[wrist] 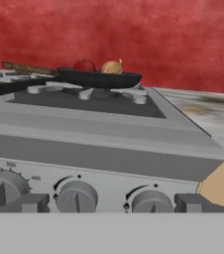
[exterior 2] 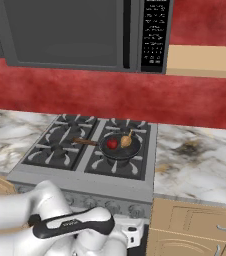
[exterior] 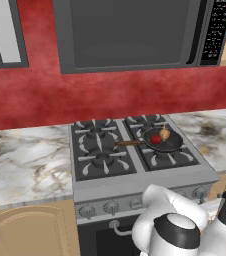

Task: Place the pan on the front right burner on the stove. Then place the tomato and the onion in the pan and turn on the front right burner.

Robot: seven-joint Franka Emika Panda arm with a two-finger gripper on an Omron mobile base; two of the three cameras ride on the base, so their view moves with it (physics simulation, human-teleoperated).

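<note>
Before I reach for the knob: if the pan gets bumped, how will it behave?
The pan sits on pronged grates, so it would probably slide or rock. Its long wooden handle juts left, giving leverage to tip. The round tomato and onion would likely roll inside.

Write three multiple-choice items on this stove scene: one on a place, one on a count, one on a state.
1. Where does the pan sit?
A. on the right half of the stove
B. on the counter
C. inside the microwave

2. How many burners does the stove top have?
A. two
B. four
C. six

3. What lies in the pan?
A. nothing
B. the tomato alone
C. the tomato and the onion

Answers: 1 A, its handle points left over the grates. 2 B, four grates show from the base views. 3 C, red ball and tan bulb rest side by side inside it.
</note>
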